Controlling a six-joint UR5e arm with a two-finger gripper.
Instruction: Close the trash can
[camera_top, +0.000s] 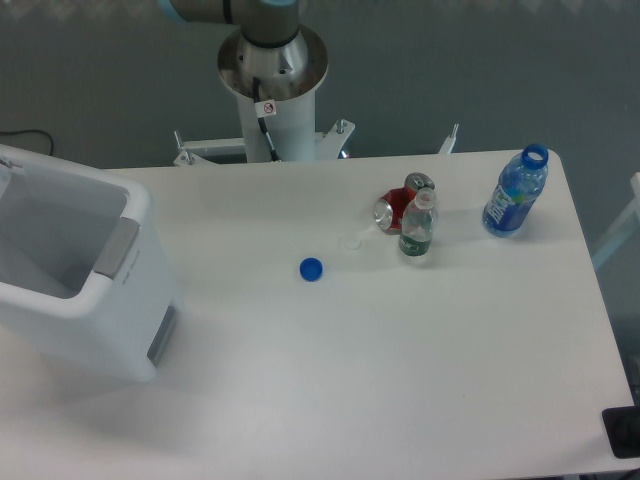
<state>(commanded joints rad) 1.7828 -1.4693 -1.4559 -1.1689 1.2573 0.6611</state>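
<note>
The trash can is a large white boxy bin at the left end of the table, its top open so I look down into the empty white inside. A grey latch sits on its right rim and a grey panel lower on that side. No lid shows over the opening. My gripper is out of view; only the arm's base column and a bit of the upper arm at the top edge are visible.
On the white table lie a blue bottle cap, a small clear cap, a red can on its side, a small clear bottle and a blue open bottle at the far right.
</note>
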